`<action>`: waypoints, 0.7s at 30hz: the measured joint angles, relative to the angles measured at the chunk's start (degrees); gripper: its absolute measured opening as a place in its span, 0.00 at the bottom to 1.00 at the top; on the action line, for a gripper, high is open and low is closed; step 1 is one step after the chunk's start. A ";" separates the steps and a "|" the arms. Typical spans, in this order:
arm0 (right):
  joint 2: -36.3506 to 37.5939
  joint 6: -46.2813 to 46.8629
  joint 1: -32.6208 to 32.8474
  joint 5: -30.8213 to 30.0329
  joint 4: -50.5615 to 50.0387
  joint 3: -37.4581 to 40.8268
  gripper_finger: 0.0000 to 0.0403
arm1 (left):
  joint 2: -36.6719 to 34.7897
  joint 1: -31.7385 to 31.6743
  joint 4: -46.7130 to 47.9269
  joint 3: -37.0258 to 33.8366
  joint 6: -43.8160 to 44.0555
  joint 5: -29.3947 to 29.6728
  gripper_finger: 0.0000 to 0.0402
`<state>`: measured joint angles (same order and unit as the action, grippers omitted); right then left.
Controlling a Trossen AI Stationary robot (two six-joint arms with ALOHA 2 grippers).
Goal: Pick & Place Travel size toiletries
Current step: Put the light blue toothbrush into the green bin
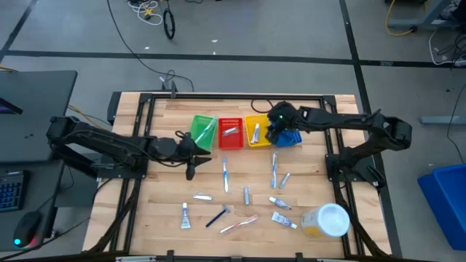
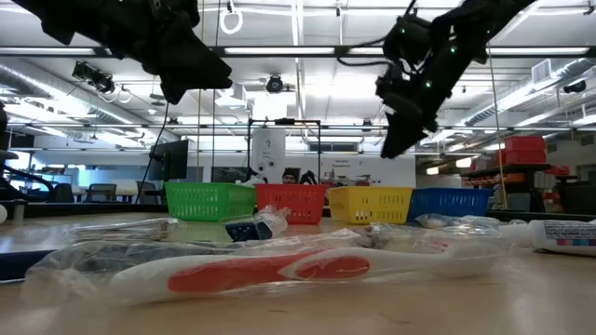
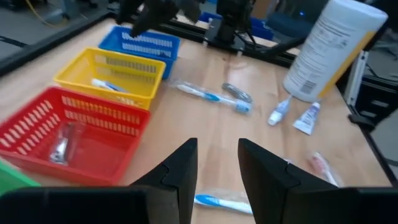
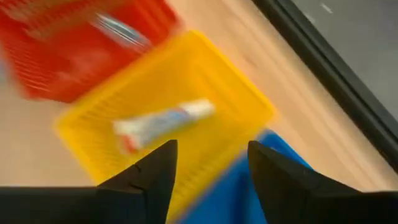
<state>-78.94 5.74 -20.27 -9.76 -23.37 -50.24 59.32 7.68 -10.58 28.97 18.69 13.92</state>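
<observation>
Several travel toiletries lie loose on the table: a blue toothbrush [image 1: 226,176], another toothbrush [image 1: 274,169], silvery tubes [image 1: 247,194], white-blue tubes [image 1: 279,203], a dark razor [image 1: 216,217] and a pink toothbrush [image 1: 239,224]. My left gripper [image 1: 191,161] hangs open above the table, just left of the blue toothbrush [image 3: 224,204]. My right gripper [image 1: 277,132] is open in the air over the yellow basket [image 4: 186,68], where a white-blue tube [image 4: 165,121] lies. The red basket [image 3: 37,134] holds a silvery item [image 3: 62,143].
Green [image 1: 202,132], red [image 1: 231,133], yellow [image 1: 256,131] and blue [image 1: 291,138] baskets stand in a row at the table's far middle. A large white-lidded yellow jar [image 1: 325,220] stands at the near right. Dark frame rails run along the table's sides.
</observation>
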 joint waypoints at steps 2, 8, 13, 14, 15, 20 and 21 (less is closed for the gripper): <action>0.00 -0.67 1.99 3.40 2.41 0.00 0.55 | 1.00 0.00 -0.36 -0.02 1.02 -1.19 0.30; 0.00 -2.11 8.85 5.90 7.57 0.14 0.58 | 6.54 0.00 -3.29 -0.04 2.40 -7.30 0.30; 0.02 -3.63 14.39 5.93 12.29 2.65 0.59 | 12.25 0.04 -8.87 -0.04 4.80 -9.16 0.31; 0.02 -3.47 15.32 5.95 12.91 3.07 0.59 | 13.30 0.02 -9.85 -0.04 5.38 -9.07 0.31; 0.02 -3.11 16.11 5.96 13.38 3.46 0.59 | 14.29 0.02 -10.79 -0.03 6.22 -8.84 0.31; 0.02 -2.43 19.49 5.83 16.99 5.65 0.56 | 19.35 0.42 -11.81 1.34 10.65 -6.89 0.37; 0.02 -2.93 20.06 5.88 18.08 6.47 0.55 | 20.40 0.63 -12.18 1.56 11.00 -6.19 0.38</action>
<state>-78.91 2.81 -0.21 -3.88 -5.28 -43.77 79.73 8.32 -22.76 30.52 29.69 7.73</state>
